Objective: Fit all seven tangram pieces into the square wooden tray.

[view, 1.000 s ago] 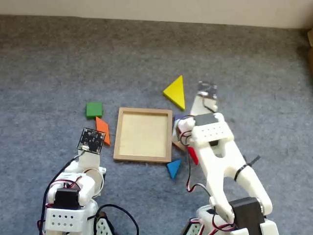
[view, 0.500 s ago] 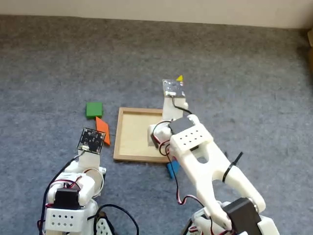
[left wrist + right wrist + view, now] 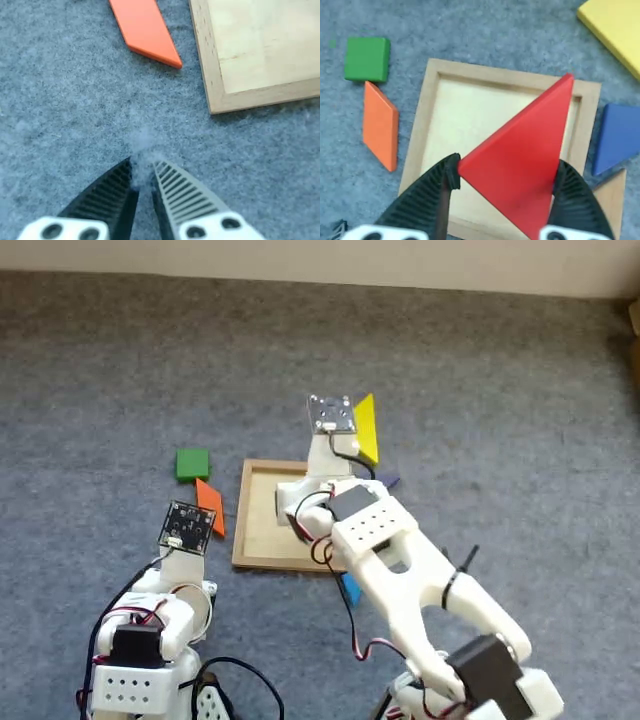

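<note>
Hovering over the square wooden tray [image 3: 420, 125] with the big red triangle [image 3: 520, 165] clamped in my right gripper [image 3: 506, 172].
It looks stiff, light and smooth, so I pinch across its thin edges; my left gripper [image 3: 142, 172] sits closed and empty above the carpet [image 3: 60, 100] near the tray's corner.

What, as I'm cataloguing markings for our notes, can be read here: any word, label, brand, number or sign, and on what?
No readable text anywhere.
Plain, nothing printed: wooden tray, red triangle, green square, orange parallelogram, yellow triangle, blue piece.
Too small to read, if there is any print: left arm's camera board, right arm's camera board, both in the high view.
</note>
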Robot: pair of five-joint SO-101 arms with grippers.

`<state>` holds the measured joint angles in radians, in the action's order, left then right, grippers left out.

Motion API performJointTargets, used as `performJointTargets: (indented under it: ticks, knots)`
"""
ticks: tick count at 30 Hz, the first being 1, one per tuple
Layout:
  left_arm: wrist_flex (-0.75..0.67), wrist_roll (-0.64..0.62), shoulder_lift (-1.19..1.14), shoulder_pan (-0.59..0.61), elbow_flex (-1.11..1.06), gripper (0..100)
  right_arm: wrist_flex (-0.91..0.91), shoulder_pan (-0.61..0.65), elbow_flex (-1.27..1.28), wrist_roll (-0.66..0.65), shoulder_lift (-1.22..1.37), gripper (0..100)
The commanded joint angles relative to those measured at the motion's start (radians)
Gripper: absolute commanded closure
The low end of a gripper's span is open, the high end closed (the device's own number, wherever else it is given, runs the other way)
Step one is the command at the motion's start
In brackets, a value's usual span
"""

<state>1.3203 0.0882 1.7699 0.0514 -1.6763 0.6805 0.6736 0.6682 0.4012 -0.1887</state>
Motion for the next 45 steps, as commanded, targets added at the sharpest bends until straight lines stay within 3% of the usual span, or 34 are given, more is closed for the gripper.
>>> performJointTargets:
  ticks: [1, 30, 37, 45]
  knots:
    - [0.006, 0.008, 0.05, 0.008, -0.019, 99, -0.025, 0.007, -0.012, -0.008, 0.03, 80.7]
    - [0.006, 0.008, 0.05, 0.008, -0.019, 99, -0.021, 0.004, -0.002, -0.014, 0.073, 80.1]
    - [0.006, 0.008, 0.05, 0.008, -0.019, 99, -0.019, 0.004, -0.002, -0.014, 0.074, 65.0]
    - [0.006, 0.008, 0.05, 0.008, -0.019, 99, -0.019, 0.004, -0.002, -0.014, 0.062, 64.9]
